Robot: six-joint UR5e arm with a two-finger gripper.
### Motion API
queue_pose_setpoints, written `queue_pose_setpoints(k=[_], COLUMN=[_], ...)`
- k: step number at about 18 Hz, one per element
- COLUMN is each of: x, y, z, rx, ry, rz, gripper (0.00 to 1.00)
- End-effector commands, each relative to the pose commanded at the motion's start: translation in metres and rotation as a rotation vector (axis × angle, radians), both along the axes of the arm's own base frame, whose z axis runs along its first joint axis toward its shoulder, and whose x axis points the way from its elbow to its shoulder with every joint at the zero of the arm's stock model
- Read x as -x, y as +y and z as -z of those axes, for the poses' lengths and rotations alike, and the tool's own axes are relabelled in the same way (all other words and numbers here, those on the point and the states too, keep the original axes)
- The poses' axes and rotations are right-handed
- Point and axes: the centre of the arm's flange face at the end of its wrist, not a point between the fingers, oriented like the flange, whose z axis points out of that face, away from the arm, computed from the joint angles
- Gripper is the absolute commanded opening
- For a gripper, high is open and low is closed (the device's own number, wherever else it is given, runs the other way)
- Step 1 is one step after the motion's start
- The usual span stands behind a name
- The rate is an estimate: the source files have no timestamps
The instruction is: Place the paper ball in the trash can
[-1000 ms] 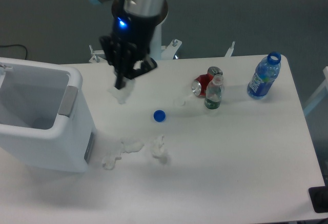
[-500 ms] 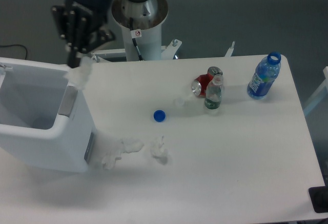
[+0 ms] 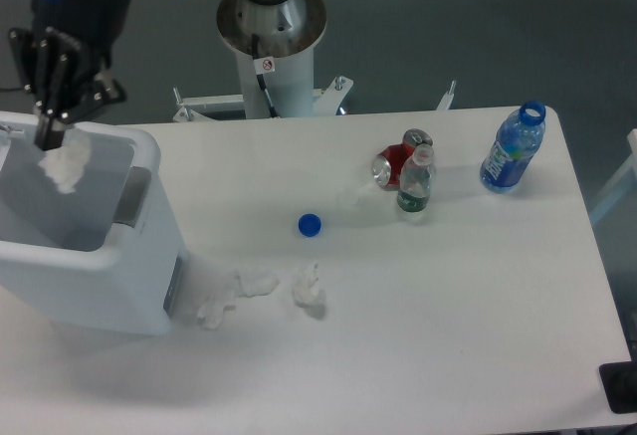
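My gripper hangs over the open top of the trash can, a large white bin at the table's left edge. Its dark fingers are shut on the paper ball, a white crumpled wad that hangs below the fingertips, above the bin's greyish inside. The ball is within the rim's outline, toward the back of the opening.
Three smaller white crumpled scraps lie on the table just right of the bin. A blue bottle cap sits mid-table. A crushed red can, a small green-label bottle and a blue bottle stand at the right.
The gripper has carried the paper ball leftward, from beside the bin's right wall to above its opening.
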Motion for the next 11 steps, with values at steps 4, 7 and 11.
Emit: queue_pose_setpoints(k=[4,7,11], x=[-0.009,-0.009,0.018], y=[0.001,0.002,-0.002], z=[0.006,0.008,0.02], rx=[0.023,0.025,0.104], ry=[-0.035,-0.036,0.187], rz=[-0.025,-0.026,-0.038], gripper=[1.0,1.0,1.0])
